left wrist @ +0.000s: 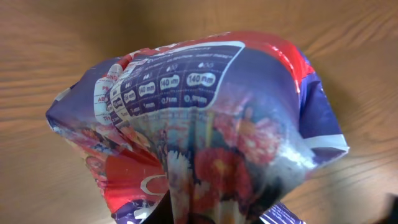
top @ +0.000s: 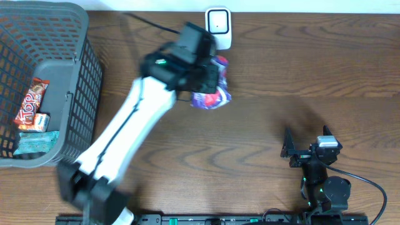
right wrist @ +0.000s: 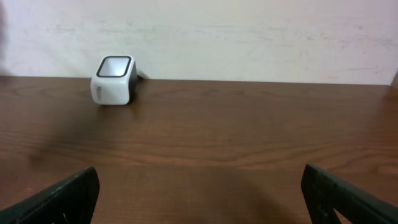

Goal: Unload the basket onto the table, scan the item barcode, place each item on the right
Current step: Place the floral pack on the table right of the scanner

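Left gripper (top: 208,76) is pinched tight on the packet of panty liners, holding it by a bunched end. In the left wrist view the crumpled film narrows toward the bottom edge, where the grip lies. The packet is purple and red with a white-outlined printed panel. It fills most of that view, with the wooden table (top: 281,75) behind it. From overhead, the packet sits just below and beside the white scanner (top: 218,25), which stands at the far edge of the table with its dark-rimmed window facing up. Whether packet and scanner touch cannot be told, since the arm covers the gap. No barcode can be made out on the visible side.

Right gripper (top: 310,150) stands wide apart with nothing between its fingers, near the front right of the table and well apart from the packet.

A grey mesh basket (top: 78,94) at the left holds a red bar (top: 31,103) and a teal packet (top: 34,142).
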Action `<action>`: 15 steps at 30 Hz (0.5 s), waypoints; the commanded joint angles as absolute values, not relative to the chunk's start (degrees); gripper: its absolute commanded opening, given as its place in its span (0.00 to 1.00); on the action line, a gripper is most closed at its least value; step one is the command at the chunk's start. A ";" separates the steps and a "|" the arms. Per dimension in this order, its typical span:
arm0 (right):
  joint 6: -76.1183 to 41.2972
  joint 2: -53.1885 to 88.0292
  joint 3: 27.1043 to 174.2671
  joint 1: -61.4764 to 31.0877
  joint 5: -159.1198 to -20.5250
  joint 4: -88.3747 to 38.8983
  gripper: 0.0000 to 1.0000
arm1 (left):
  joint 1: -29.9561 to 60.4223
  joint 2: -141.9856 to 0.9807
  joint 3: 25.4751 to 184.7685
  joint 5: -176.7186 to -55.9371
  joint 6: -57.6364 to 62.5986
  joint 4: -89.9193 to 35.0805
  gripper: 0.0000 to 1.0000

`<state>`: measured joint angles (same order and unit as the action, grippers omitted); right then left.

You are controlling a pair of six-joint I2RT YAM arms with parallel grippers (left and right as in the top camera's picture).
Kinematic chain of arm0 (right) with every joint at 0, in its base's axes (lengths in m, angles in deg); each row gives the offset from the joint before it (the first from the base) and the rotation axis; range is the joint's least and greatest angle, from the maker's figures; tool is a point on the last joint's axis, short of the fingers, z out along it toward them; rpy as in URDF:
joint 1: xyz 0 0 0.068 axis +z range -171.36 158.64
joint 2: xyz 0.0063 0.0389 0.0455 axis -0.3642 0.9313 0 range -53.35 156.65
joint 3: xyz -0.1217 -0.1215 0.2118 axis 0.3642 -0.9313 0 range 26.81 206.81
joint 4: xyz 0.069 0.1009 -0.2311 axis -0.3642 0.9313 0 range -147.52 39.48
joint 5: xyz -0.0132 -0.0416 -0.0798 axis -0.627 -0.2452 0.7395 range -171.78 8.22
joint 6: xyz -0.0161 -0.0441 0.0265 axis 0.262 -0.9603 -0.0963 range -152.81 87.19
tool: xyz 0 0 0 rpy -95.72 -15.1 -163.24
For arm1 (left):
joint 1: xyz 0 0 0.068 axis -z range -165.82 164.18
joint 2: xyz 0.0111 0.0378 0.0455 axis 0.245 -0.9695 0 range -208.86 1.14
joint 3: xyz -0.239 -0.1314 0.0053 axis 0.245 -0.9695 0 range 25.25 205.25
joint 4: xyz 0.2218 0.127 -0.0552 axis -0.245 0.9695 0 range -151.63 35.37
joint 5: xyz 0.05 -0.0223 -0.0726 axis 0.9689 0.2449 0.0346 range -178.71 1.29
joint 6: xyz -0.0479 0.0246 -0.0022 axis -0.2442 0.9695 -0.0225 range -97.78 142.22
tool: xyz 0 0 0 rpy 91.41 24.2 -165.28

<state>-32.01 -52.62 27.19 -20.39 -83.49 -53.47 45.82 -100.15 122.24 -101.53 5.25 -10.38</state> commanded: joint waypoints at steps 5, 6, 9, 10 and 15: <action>-32.45 -52.86 27.19 -20.89 -83.80 -53.19 0.99 | 47.75 -109.40 122.32 -99.65 0.44 -13.51 0.71; -32.45 -52.86 27.19 -20.89 -83.80 -53.21 0.99 | 47.61 -109.46 122.32 -99.67 0.46 -13.49 0.81; -32.47 -52.86 27.19 -20.89 -83.80 -53.21 0.99 | 46.72 -107.76 123.77 -99.80 0.50 -12.50 0.88; -32.45 -52.86 27.19 -20.89 -83.80 -53.21 0.99 | 46.24 -106.91 124.60 -99.80 0.50 -11.96 0.88; -32.45 -52.86 27.19 -20.89 -83.80 -53.19 0.99 | 41.17 -98.27 128.05 -99.54 0.52 -10.97 0.88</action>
<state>-32.01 -52.62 27.19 -20.39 -83.49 -53.47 44.62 -106.10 124.09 -100.37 1.03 -10.88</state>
